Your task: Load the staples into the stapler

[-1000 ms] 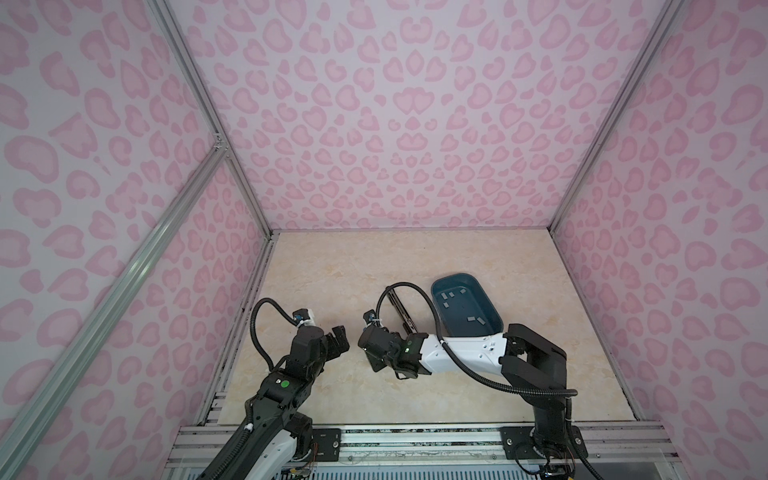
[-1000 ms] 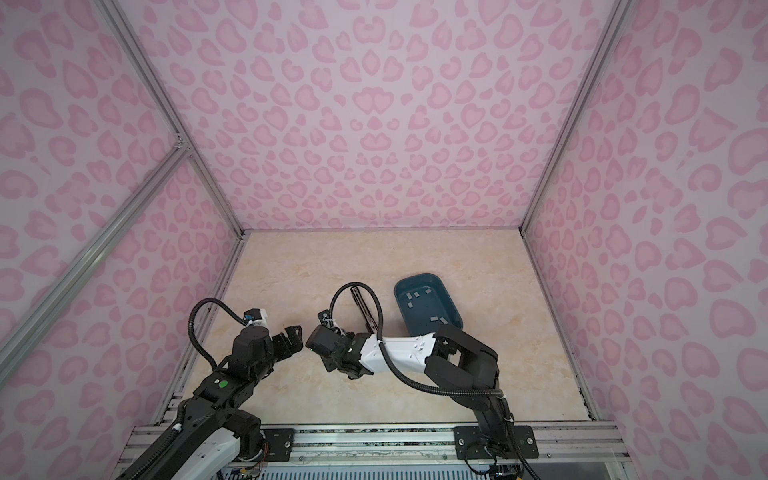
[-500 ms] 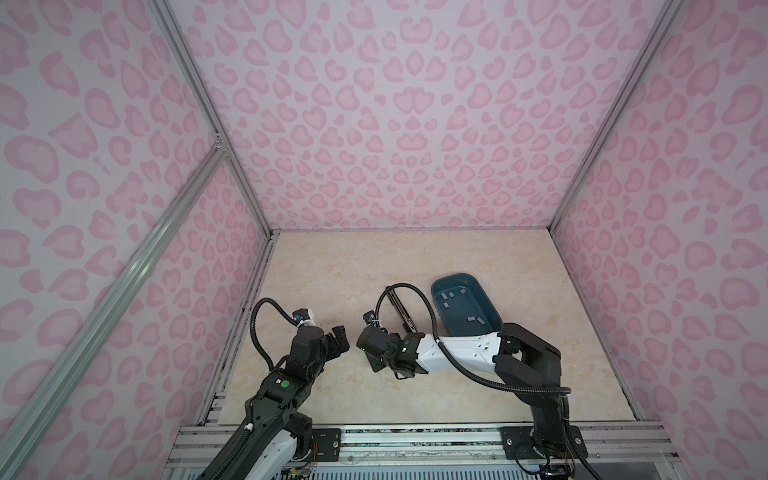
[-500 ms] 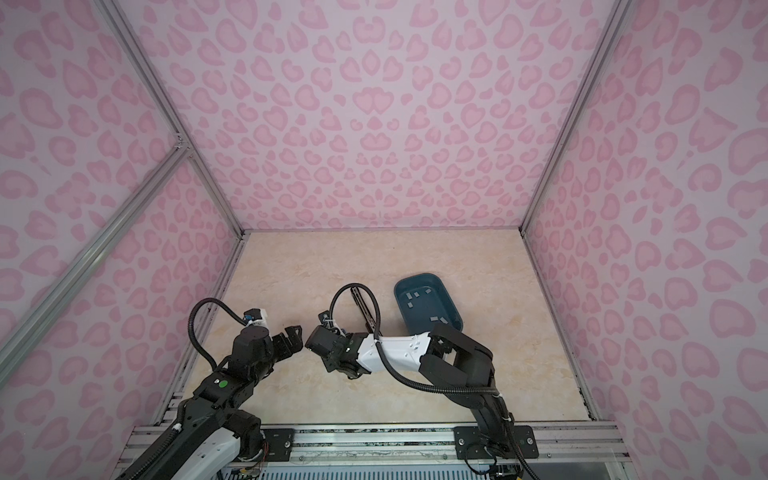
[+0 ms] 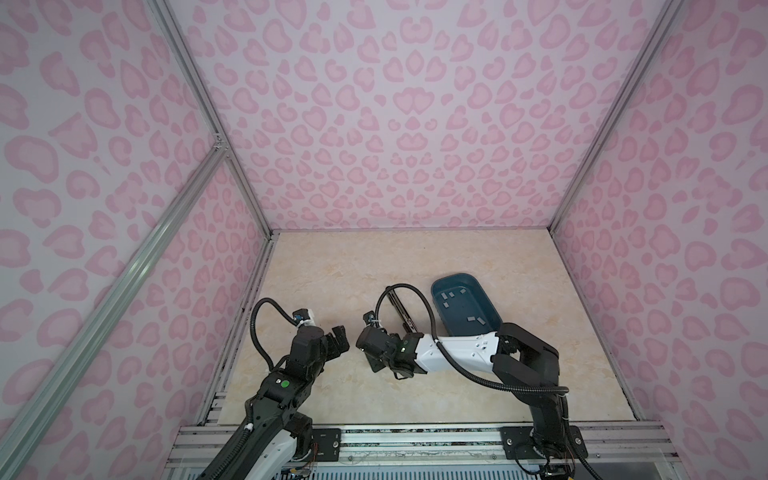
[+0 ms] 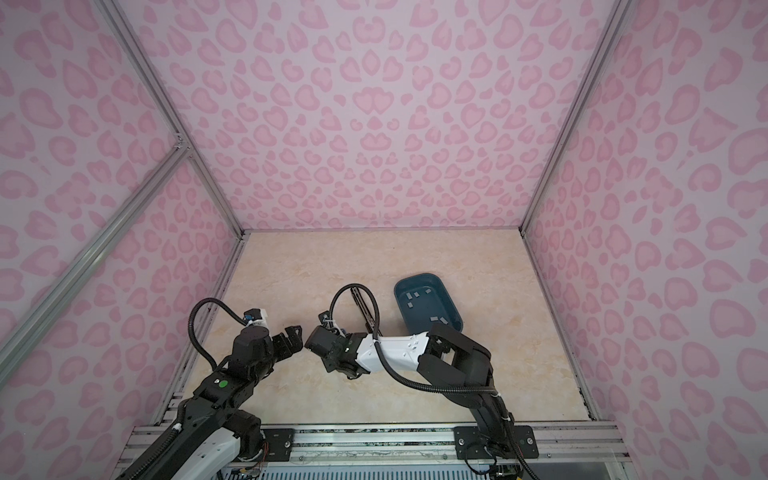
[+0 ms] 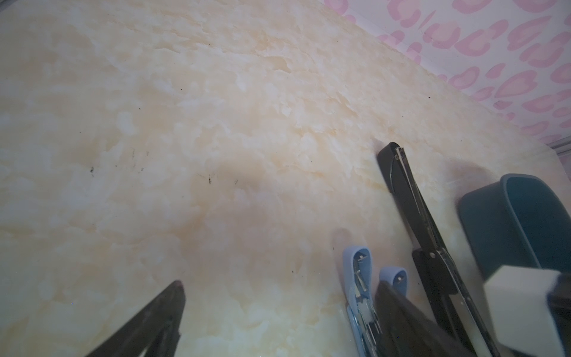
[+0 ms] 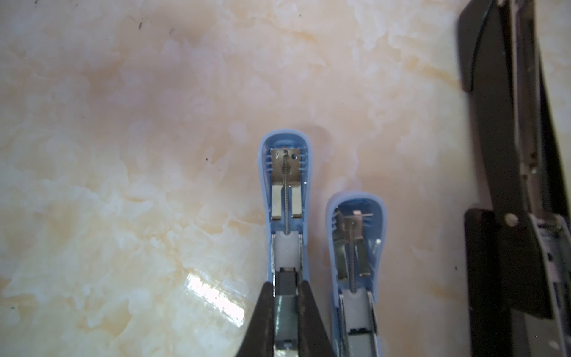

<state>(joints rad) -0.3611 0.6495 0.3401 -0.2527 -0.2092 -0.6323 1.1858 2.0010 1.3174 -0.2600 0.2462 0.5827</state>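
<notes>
In both top views, a cream marbled tabletop (image 5: 332,270) is lying inside pink leopard-print walls. The left gripper (image 5: 340,340) is hovering just left of the middle with its jaws spread wide, holding nothing. The white-and-black right arm (image 5: 457,353) is reaching across toward it, and its bent wrist is hiding its fingertips from these views. Behind that arm, a long black metal stapler (image 5: 401,309) is lying opened flat. Just beside it, a dark teal oval plastic tray (image 5: 434,291) is holding loose staples (image 5: 451,295), small flat grey metal strips, well apart from the left gripper.

Compared with a second ago, the right arm's elbow is sitting slightly closer to the middle. The wrist, the left arm, the tray and the black stapler are lying where they were.

In the left wrist view, the left gripper's dark fingers (image 7: 173,299) are standing far apart over bare table. A small light-blue plastic stapler (image 7: 358,272) is lying opened near one finger. A second light-blue stapler (image 7: 395,278) is lying just beside it, with the black stapler and tray beyond.

In the right wrist view, the right gripper (image 8: 286,286) is standing nearly closed. Its two dark fingers (image 8: 262,315) are pinching a grey staple strip (image 8: 285,312) from both sides. That strip is sitting directly between the fingertips, in the open metal channel of the first light-blue stapler. The second stapler is lying just beside it.
</notes>
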